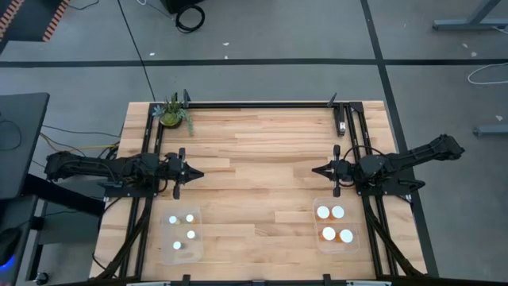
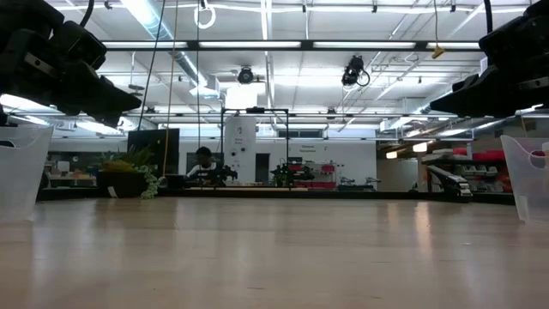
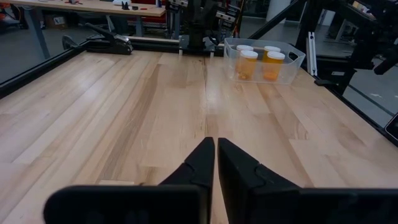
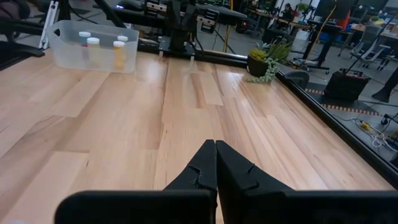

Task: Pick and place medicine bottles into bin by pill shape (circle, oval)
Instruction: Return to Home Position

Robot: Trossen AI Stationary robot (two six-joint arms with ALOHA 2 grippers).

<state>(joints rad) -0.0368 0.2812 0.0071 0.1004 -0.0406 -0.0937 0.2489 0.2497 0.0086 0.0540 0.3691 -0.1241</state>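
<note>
Eight medicine bottles [image 1: 190,234] binned, four each in left bin [image 1: 202,230] and right bin [image 1: 355,222]; left end effector [image 1: 198,175], right end effector [image 1: 315,169] clenched empty.

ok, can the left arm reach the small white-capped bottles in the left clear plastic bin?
Probably yes: the left gripper sits shut near the open-topped clear bin, with nothing above the small white-capped bottles.

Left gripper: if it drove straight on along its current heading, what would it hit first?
Open tabletop, then most likely the right gripper, which faces the left gripper across it on nearly the same line. The bin of orange bottles sits off to one side.
</note>
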